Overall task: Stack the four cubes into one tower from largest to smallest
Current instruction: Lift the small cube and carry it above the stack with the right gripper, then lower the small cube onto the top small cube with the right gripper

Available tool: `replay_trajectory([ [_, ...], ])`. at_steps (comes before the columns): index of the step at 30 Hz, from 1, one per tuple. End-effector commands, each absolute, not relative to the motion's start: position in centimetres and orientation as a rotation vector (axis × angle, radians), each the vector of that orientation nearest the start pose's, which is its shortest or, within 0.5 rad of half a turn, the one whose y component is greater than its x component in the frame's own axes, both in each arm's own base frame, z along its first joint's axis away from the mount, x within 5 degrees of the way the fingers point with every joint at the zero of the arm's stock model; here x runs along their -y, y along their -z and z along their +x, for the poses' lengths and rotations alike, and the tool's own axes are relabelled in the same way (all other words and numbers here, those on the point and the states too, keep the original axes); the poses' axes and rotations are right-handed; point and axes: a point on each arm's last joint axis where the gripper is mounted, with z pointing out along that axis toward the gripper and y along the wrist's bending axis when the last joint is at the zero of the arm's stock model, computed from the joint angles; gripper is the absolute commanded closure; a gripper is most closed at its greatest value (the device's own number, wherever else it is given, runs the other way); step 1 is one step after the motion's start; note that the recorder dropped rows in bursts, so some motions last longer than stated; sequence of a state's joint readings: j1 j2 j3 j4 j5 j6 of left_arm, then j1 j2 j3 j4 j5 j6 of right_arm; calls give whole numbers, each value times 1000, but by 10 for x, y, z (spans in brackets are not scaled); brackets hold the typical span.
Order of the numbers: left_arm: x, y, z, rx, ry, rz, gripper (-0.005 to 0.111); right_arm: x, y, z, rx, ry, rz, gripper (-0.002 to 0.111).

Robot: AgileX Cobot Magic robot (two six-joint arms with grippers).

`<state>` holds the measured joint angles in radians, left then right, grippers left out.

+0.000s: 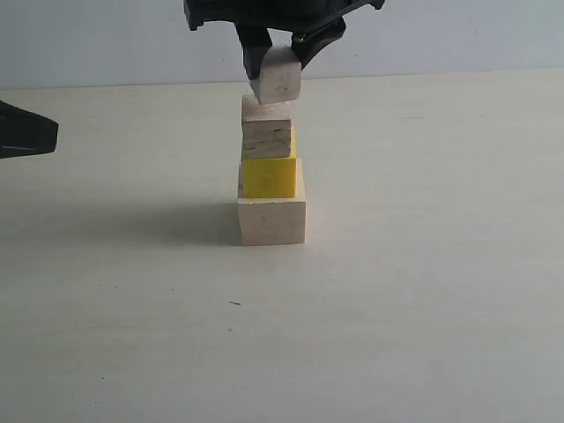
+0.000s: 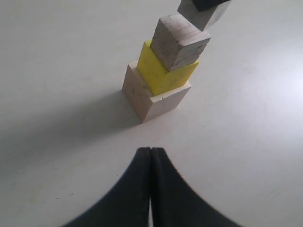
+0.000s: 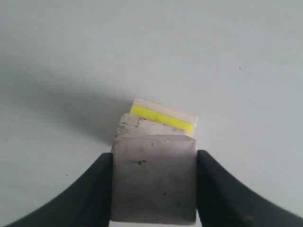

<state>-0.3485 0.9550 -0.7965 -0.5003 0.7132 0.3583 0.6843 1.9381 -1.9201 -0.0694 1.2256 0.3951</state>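
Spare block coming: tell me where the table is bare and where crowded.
Bare table in front of the pale wood cube and to its right; left is open up to the left pincer. Crowded above the stack, where the right pincer holds the small tan cube.

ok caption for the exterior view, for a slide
Final placement: the right arm's jaws hold the smallest cube, tilted, over the plywood cube, yellow cube and pale base cube.
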Motion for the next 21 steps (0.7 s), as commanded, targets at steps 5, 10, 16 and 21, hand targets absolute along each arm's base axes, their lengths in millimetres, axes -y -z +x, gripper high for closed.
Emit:
replay_trajectory([
  [5, 90, -327, 158, -2228, 593, 517, 107, -266, -332, 329, -2713, -231, -294, 108],
  [10, 89, -328, 157, -2224, 593, 517, 107, -272, -333, 323, -2678, -164, -307, 108],
  [16, 89, -328, 157, -2224, 593, 517, 107, -273, -332, 324, -2688, -176, -259, 108],
  [21, 89, -328, 157, -2224, 593, 517, 107, -274, -326, 326, -2697, -162, -242, 108],
])
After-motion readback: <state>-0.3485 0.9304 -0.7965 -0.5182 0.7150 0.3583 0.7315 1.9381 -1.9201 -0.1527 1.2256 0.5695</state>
